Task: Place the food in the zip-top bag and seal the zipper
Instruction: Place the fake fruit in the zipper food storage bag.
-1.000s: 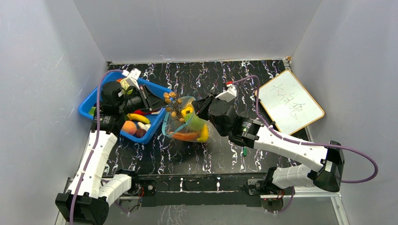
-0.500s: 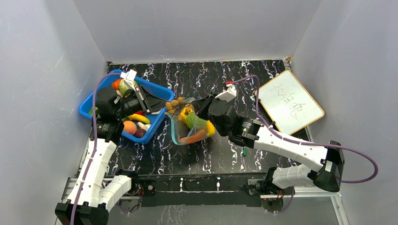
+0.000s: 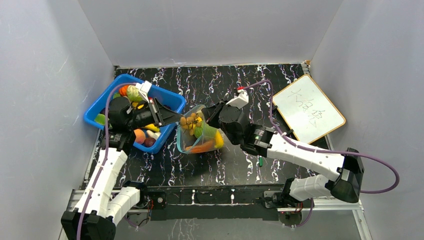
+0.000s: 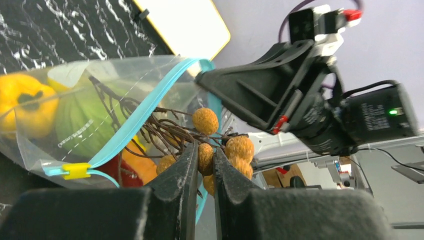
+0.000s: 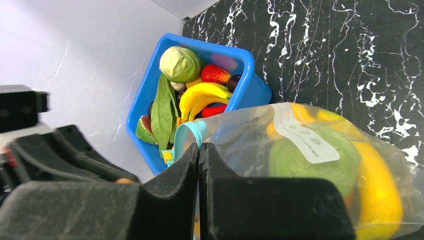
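The clear zip-top bag (image 3: 202,137) hangs from my right gripper with its mouth facing left. Through it I see food: a yellow pepper (image 4: 24,102), a green piece (image 5: 310,162), a carrot (image 3: 200,146) and a banana (image 3: 218,141). My right gripper (image 5: 199,147) is shut on the bag's mouth edge, pinching the teal zipper (image 5: 192,131) and holding the mouth up. My left gripper (image 4: 204,157) is shut on a twiggy cluster of orange-brown berries (image 4: 206,120). The cluster sits at the bag's mouth, with its twigs reaching past the zipper (image 4: 145,115). A yellow slider (image 4: 76,170) sits on the strip.
A blue bin (image 3: 100,107) at the left holds more food: a pale cabbage (image 5: 180,64), bananas (image 5: 202,95), a green leaf (image 5: 163,112) and red pieces. A whiteboard (image 3: 308,108) lies at the right. A small green pen (image 3: 260,161) lies under the right arm.
My left gripper has carried the berry cluster a short way at the bag's mouth. The bag is still in the right gripper's hold.
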Controlling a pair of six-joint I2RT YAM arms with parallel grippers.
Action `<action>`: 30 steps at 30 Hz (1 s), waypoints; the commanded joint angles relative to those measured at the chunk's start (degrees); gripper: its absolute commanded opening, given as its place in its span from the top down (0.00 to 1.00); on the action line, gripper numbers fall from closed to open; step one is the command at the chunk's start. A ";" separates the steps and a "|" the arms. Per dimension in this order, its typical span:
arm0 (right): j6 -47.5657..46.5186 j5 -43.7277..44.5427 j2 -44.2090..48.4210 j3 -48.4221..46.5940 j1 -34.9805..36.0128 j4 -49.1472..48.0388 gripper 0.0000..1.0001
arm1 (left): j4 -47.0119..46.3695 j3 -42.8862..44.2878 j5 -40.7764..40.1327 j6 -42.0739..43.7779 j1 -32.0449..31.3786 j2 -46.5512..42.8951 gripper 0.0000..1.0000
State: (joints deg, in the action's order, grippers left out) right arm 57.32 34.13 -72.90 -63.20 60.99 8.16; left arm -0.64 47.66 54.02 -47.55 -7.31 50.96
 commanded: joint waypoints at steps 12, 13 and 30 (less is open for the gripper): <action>0.20 -6.47 -2.95 -5.51 -0.12 -10.87 1.00 | -1.91 -6.67 -1.47 8.10 -0.50 3.62 1.00; 0.02 -7.59 -3.33 -5.37 -0.18 -11.37 1.00 | -2.57 -6.90 -2.44 7.97 -0.53 3.54 1.00; 0.29 -3.50 -0.82 -4.26 -0.17 -6.16 1.00 | 28.35 10.75 -23.03 20.03 -0.60 -6.50 0.35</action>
State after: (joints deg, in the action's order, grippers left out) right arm 56.71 27.51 -77.91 -65.84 60.99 4.64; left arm 16.95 53.25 40.21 -32.69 -7.68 50.17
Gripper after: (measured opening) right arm 0.009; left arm 0.636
